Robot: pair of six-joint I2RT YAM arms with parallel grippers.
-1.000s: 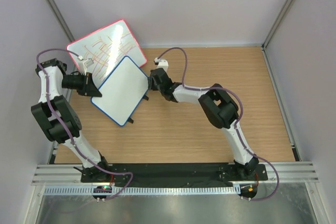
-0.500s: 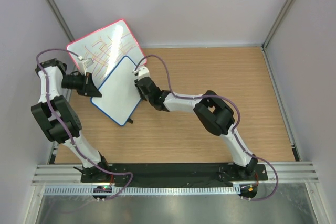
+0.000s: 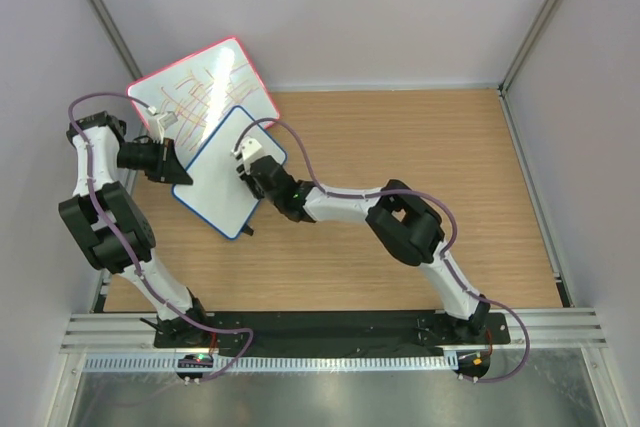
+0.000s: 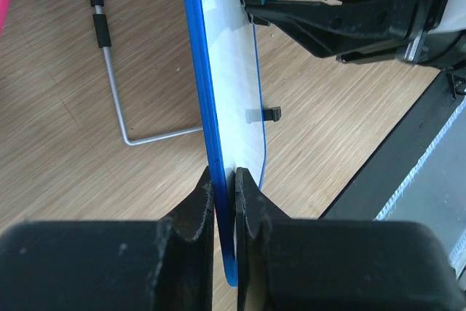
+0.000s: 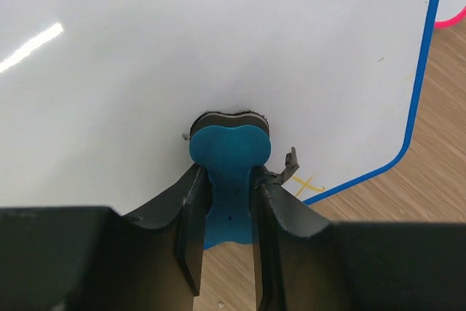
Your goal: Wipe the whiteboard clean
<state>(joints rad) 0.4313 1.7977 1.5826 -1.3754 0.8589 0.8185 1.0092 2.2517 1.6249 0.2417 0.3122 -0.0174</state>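
The whiteboard (image 3: 215, 195) is a small white board with a blue frame, tilted up off the table at the left. My left gripper (image 3: 184, 174) is shut on its left edge, and the left wrist view shows the blue rim (image 4: 210, 107) pinched between the fingers (image 4: 224, 180). My right gripper (image 3: 250, 169) is over the board's middle, shut on a blue eraser (image 5: 229, 154). The eraser's dark pad is pressed flat on the white surface (image 5: 218, 41). A small yellow mark (image 5: 309, 182) sits near the board's corner, just right of the eraser.
A larger red-framed board (image 3: 205, 87) with orange and red scribbles leans behind the whiteboard at the back left. A wire stand (image 4: 109, 71) lies on the wooden table under the whiteboard. Grey walls close in the left, back and right.
My right gripper has slid left with the eraser, from the whiteboard's right edge onto its middle. The left gripper and the board have not moved.
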